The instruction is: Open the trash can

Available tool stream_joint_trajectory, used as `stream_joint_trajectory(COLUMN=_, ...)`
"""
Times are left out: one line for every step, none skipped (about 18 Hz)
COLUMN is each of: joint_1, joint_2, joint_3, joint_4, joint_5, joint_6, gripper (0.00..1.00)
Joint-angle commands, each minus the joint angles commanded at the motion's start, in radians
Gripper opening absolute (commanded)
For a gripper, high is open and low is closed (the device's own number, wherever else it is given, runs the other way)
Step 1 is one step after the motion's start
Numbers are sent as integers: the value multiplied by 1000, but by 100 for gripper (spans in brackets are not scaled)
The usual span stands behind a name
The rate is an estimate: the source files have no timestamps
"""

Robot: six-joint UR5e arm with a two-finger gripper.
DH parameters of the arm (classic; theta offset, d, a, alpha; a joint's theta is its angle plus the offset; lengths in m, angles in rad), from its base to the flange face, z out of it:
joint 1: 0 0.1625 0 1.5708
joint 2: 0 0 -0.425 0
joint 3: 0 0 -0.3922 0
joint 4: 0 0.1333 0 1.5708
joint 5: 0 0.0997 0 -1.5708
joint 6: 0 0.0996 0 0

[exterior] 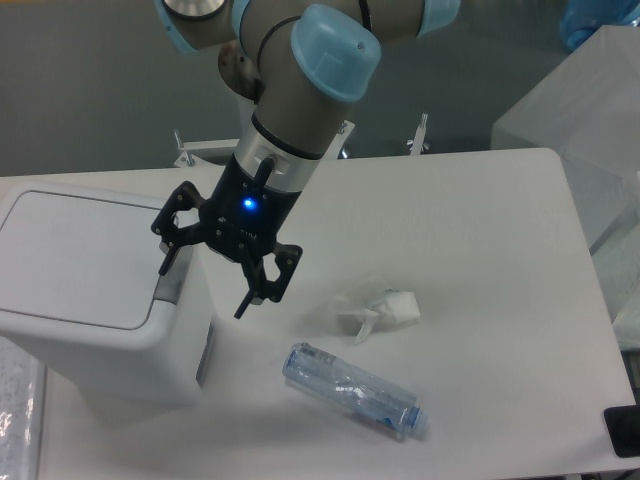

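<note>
— Location of bin?
— Left side of tabletop, upright, lid shut flat. Grey tab on lid's right edge, long axis running front to back.

— Gripper?
— Spread wide, holding nothing. Poised at bin's right edge, one fingertip just over the tab, the other hanging off the bin's right side.

— Direction for next move?
— Judged: straight down, slightly left. Tab below near finger; contact not confirmable from this angle.

— Other items?
— Bottle and crumpled wrapper to the right, well apart from bin.

White table, grey wall behind
</note>
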Motion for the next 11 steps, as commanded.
stream_joint_trajectory(joint_1=0, joint_2=-5, joint_3=2, joint_4=15, joint_5=0, joint_6=0, gripper=100)
stream_joint_trajectory(joint_1=0, joint_2=-5, joint_3=-2, joint_4=37, joint_5=0, joint_6=0, gripper=100)
stream_joint_trajectory(joint_1=0, joint_2=-5, joint_3=-3, joint_4=47, joint_5=14, joint_6=-2, gripper=100)
stream_joint_trajectory(joint_1=0, joint_2=-2, joint_3=-9, joint_4=51, joint_5=52, joint_6=0, gripper=100)
stream_joint_trajectory(joint_1=0, joint_2=4, joint_3=-20, joint_4=52, joint_5=102, joint_6=0, gripper=100)
stream_joint_trajectory(joint_1=0, joint_2=8, joint_3=-32, joint_4=52, joint_5=141, joint_6=0, gripper=100)
stream_joint_trajectory(joint_1=0, joint_2=9, joint_3=-43, joint_4=52, joint_5=152, joint_6=2, gripper=100)
stream_joint_trajectory(joint_1=0, joint_2=9, joint_3=-44, joint_4=54, joint_5=152, joint_6=2, gripper=100)
stream_joint_trajectory(joint_1=-2, joint_2=8, joint_3=-44, joint_4=51, joint_5=153, joint_6=0, gripper=100)
stream_joint_trajectory(joint_1=-2, joint_2=8, joint_3=-43, joint_4=49, joint_5=152, joint_6=-5, gripper=100)
stream_joint_trajectory(joint_1=-6, joint_2=8, joint_3=-44, joint_4=49, joint_5=152, joint_6=-9, gripper=100)
